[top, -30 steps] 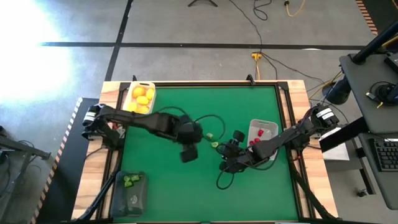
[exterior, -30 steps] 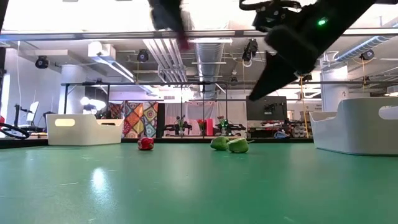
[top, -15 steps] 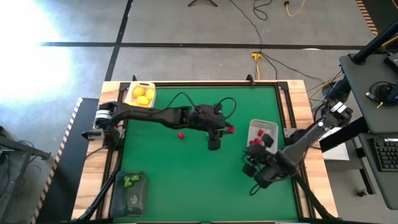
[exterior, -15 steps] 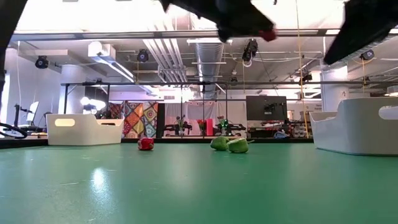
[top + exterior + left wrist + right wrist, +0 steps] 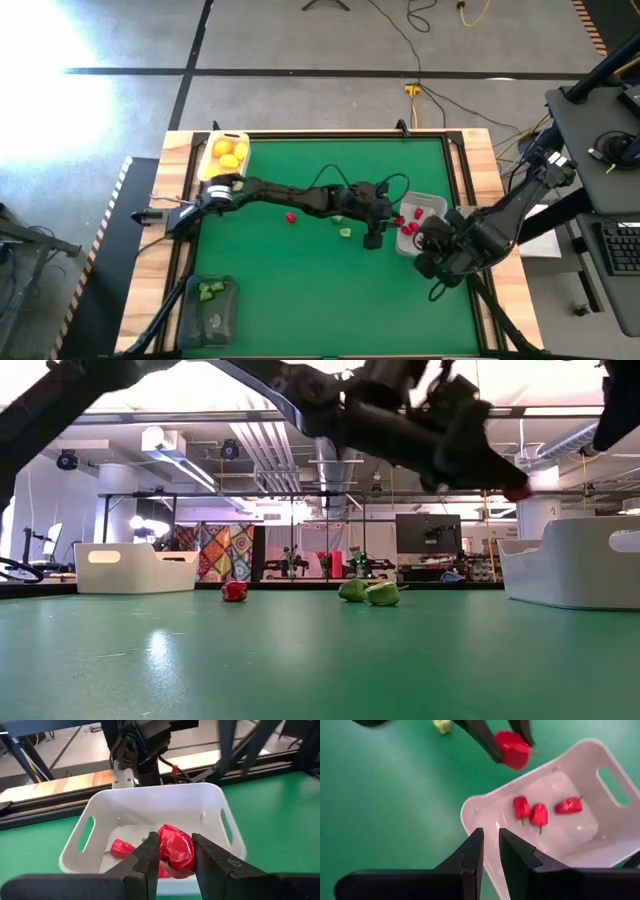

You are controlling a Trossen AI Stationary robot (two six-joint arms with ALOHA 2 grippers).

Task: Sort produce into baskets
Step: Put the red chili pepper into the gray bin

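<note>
While left fingers (image 5: pixel 172 865) clamp red piece (image 5: pixel 176 849) at white basket (image 5: pixel 227 827) rim, carry further over middle, then release low. Right fingers (image 5: pixel 489 851) together, empty, beside basket. 3 reds inside.

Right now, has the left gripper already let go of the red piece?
No, the left gripper is shut on the red piece above the white basket.

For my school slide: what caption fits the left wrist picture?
Left claw carries a red pepper over the white basket of red peppers.
</note>
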